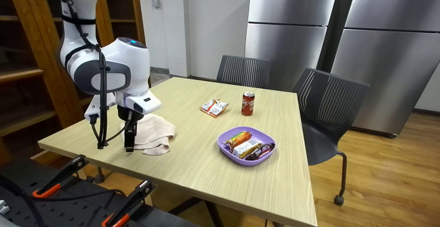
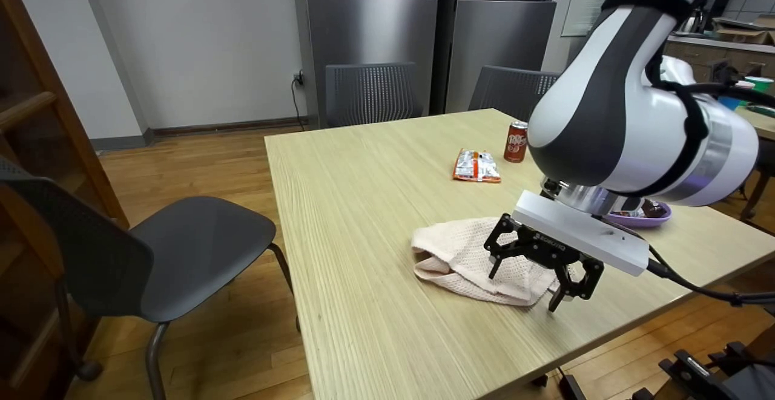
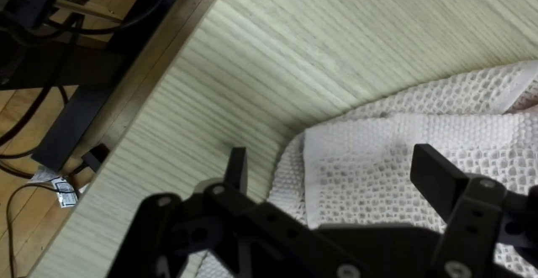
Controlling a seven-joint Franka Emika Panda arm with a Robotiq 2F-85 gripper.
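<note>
In an exterior view, find the cloth [image 1: 154, 131] rumpled on the table [image 1: 192, 151]. In an exterior view, note the gripper [image 2: 522, 293] spread wide, holding nothing. In the wrist view, best lower squarely with the hem [image 3: 310, 177] between the fingers [image 3: 439, 181] before pinching.

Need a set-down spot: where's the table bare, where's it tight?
Bare: the table between cloth and purple bowl; also from the cloth to the edge farthest from the bowl, by a chair. Tight: at the cloth, with the open gripper low over its edge; inside the bowl, among wrapped snacks; between snack bag and soda can.
</note>
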